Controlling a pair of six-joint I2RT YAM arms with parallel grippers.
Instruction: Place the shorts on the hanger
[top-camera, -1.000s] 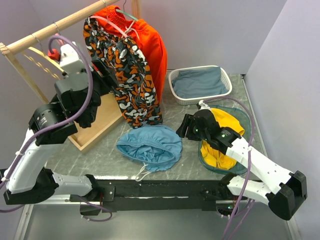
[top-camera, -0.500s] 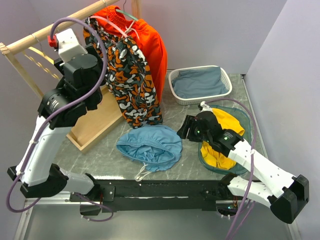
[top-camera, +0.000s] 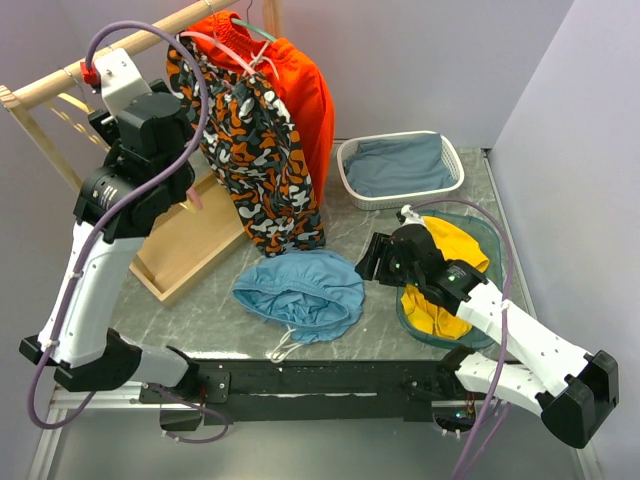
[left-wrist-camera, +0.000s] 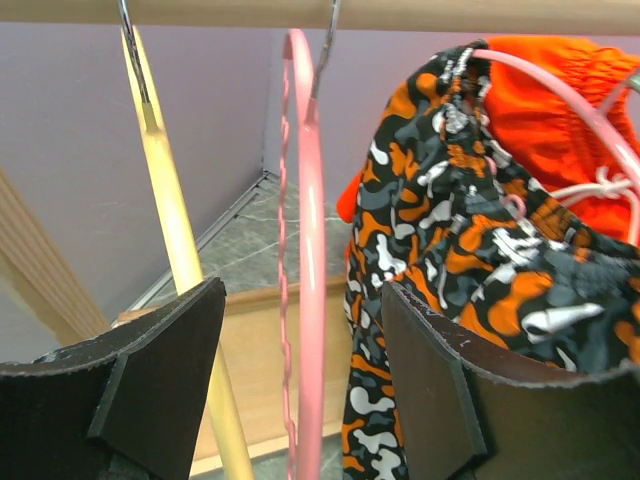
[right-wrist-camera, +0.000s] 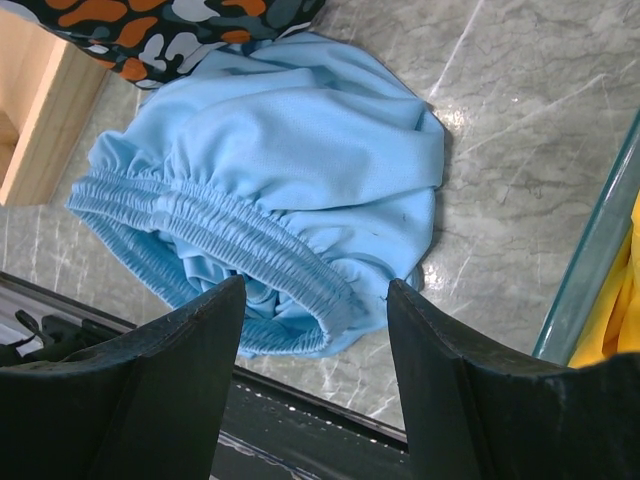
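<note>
Two grippers are in view, and we find both with jaws spread wide and nothing clamped.

Left gripper (left-wrist-camera: 300, 300): we see it raised to the wooden rail (left-wrist-camera: 400, 12). The hanger (left-wrist-camera: 310, 250), pink and thin, hangs by its metal hook from that rail and passes straight down through the gap between the two fingers. Clear space shows on each side of it, so we read no contact. Just outside the left finger hangs a yellow hanger (left-wrist-camera: 175, 220). Beyond the right finger hang the camouflage shorts (left-wrist-camera: 440, 250) on a second pink hanger, with an orange garment (left-wrist-camera: 560, 80) behind them.

Right gripper (right-wrist-camera: 315, 300): we see it held low over the table (right-wrist-camera: 500, 150), fingers pointing at the shorts (right-wrist-camera: 300, 150). The shorts lie in a rumpled heap directly ahead of the fingertips, with the gathered waistband nearest and crossing the gap between them. We see no finger touching the fabric. Off the right finger's outer side runs the rim of a green plastic tub.

Seen from above, the shorts (top-camera: 300, 285) lie well apart from the left gripper.
</note>
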